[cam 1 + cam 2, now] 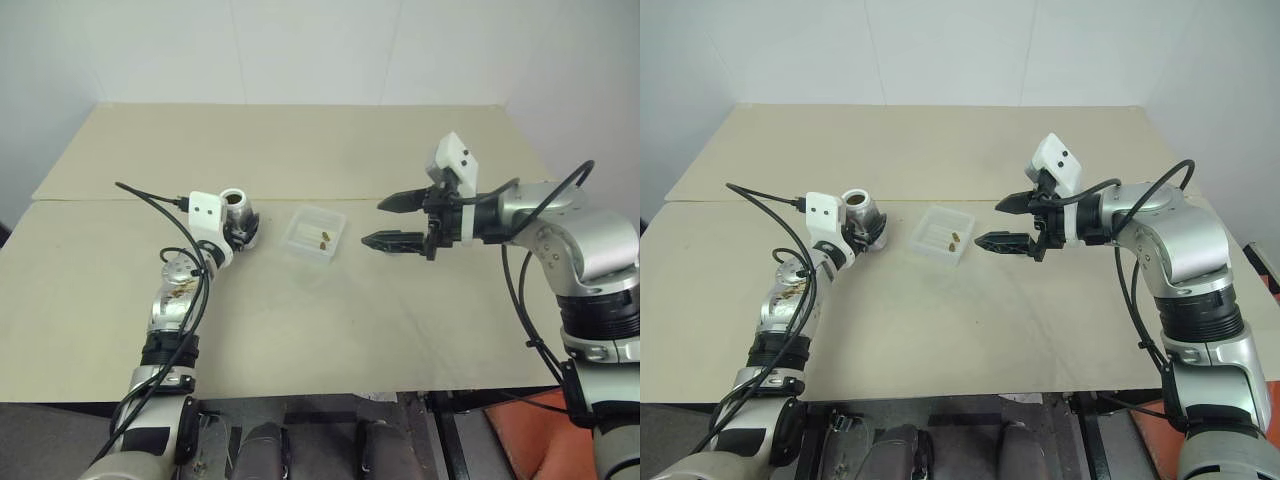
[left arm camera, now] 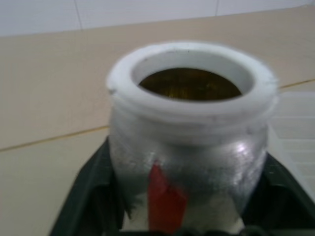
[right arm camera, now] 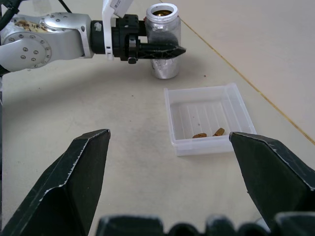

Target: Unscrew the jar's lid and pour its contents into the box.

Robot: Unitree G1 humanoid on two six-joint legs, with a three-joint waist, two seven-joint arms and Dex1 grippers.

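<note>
The jar point(image 1: 237, 204) stands upright on the table left of the box, its mouth uncovered, with a red label point(image 2: 165, 199) on its silvery side. My left gripper point(image 1: 245, 230) reaches level around the jar's body. Brown contents point(image 2: 189, 84) show inside the jar's mouth. The clear box point(image 3: 206, 91) lies in the middle of the table with two yellowish-brown bits point(image 3: 199, 135) in it. The lid is out of view. My right gripper point(image 1: 371, 222) hovers just right of the box, open and holding nothing.
A beige table top point(image 1: 330, 330) with a seam point(image 1: 90, 198) across it carries everything. Its front edge point(image 1: 300, 397) runs near me. A black cable point(image 1: 150, 193) loops off my left wrist. An orange object point(image 1: 530, 440) sits below the table at the right.
</note>
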